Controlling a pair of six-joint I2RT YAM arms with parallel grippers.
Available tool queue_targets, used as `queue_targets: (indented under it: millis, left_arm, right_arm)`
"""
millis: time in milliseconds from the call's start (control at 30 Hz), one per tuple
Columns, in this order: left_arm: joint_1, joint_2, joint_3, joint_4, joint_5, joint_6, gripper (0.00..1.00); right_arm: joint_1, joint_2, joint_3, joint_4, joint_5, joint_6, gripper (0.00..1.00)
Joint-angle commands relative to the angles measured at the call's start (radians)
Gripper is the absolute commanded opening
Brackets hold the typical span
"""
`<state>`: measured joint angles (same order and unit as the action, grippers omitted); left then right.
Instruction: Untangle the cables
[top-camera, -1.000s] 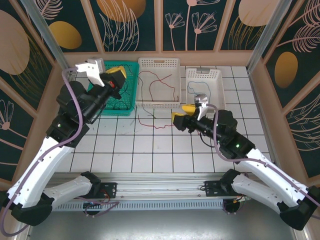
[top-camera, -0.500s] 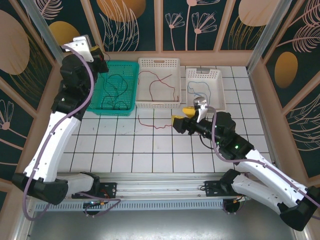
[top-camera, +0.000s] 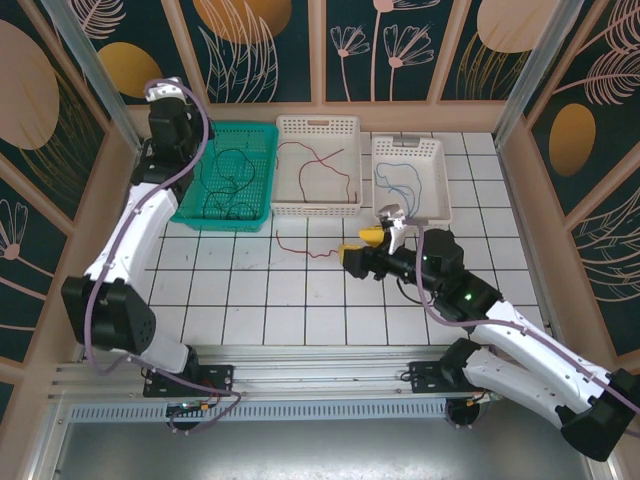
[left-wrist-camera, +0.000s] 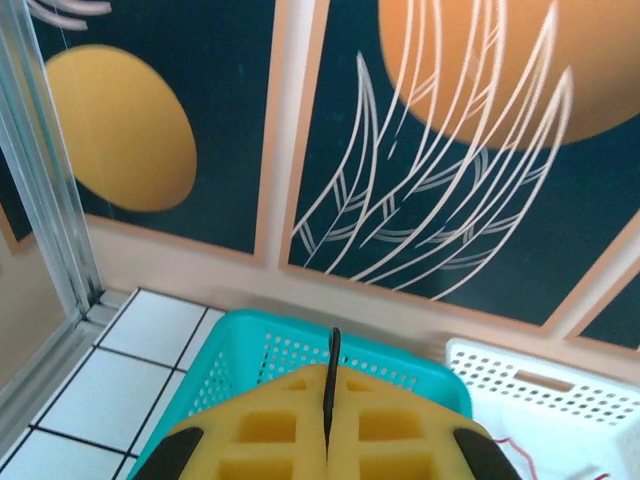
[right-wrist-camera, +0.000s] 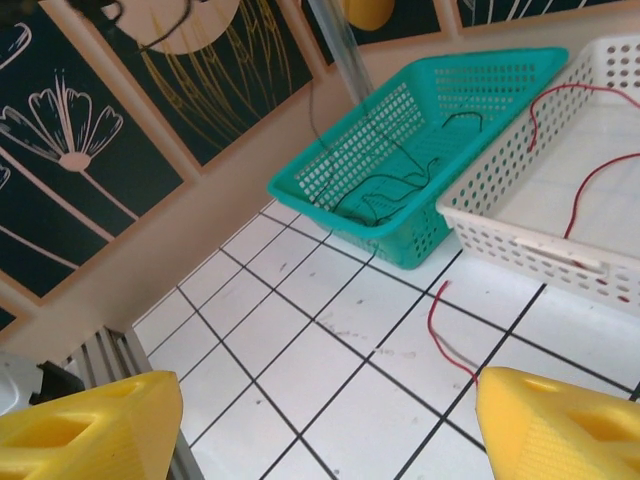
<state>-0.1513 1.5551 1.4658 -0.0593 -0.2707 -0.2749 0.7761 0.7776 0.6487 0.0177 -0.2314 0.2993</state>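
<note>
Above the teal basket (top-camera: 225, 222), our left gripper (left-wrist-camera: 327, 440) clenches a hair-thin black cable (left-wrist-camera: 333, 375). A red cable (right-wrist-camera: 432, 325) lies in front of the middle white basket (top-camera: 318, 124) on the tiles (top-camera: 250, 290). A pale blue cable (top-camera: 380, 178) curls in the right white basket (top-camera: 405, 148). Our right gripper (right-wrist-camera: 330, 420) gapes, empty.

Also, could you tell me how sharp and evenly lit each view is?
Top external: evenly lit and sharp, with glare on the grey metal sheet. Left wrist: the painted leaf wall panel looks soft behind the pinched thin black cable. Right wrist: the teal perforated plastic basket is crisp; the yellow foam fingertips are slightly soft.

Open tiles (top-camera: 250, 290) before 3 baskets (top-camera: 318, 209)
</note>
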Motion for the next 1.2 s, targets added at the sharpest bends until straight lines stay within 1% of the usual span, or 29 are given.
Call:
queue_targets:
  millis: [0, 133, 233, 333, 433, 567, 633, 733, 833, 967, 1033, 1167]
  left_arm:
    - [0.004, 0.074, 0.006, 0.042, -0.019, -0.023, 0.0]
    - [0.006, 0.166, 0.0, 0.032, -0.019, -0.04, 0.0]
    - [0.006, 0.236, -0.004, 0.021, -0.022, -0.066, 0.0]
    - [0.007, 0.285, -0.01, 0.011, -0.02, -0.081, 0.0]
    - [0.006, 0.319, -0.017, -0.004, -0.016, -0.089, 0.15]
    - [0.005, 0.323, -0.045, -0.006, -0.017, -0.09, 0.21]
    - [0.006, 0.318, -0.048, -0.021, -0.028, -0.094, 0.32]
    - [0.006, 0.315, -0.019, -0.08, -0.044, -0.099, 0.39]
    - [0.006, 0.315, 0.012, -0.142, -0.067, -0.102, 0.41]
    - [0.005, 0.313, 0.045, -0.208, -0.082, -0.106, 0.52]
    - [0.005, 0.314, 0.058, -0.238, -0.091, -0.112, 0.55]
    - [0.005, 0.272, 0.049, -0.255, -0.101, -0.135, 0.65]
  right_arm:
    - [0.032, -0.019, -0.03, -0.006, -0.002, 0.016, 0.78]
    - [0.058, -0.014, -0.063, -0.017, 0.049, 0.019, 0.78]
    - [0.057, 0.013, -0.076, -0.044, 0.105, 0.038, 0.78]
    - [0.063, 0.032, -0.089, -0.062, 0.125, 0.052, 0.78]
    - [0.067, 0.026, -0.108, -0.066, 0.136, 0.063, 0.78]
    - [0.067, 0.023, -0.119, -0.077, 0.142, 0.067, 0.78]
    - [0.068, 0.029, -0.118, -0.084, 0.147, 0.07, 0.78]
    - [0.068, 0.045, -0.108, -0.1, 0.155, 0.073, 0.78]
    - [0.068, 0.06, -0.1, -0.107, 0.158, 0.08, 0.78]
    - [0.068, 0.078, -0.093, -0.117, 0.159, 0.092, 0.78]
    - [0.068, 0.087, -0.089, -0.122, 0.158, 0.096, 0.78]
    - [0.068, 0.093, -0.084, -0.139, 0.163, 0.101, 0.78]
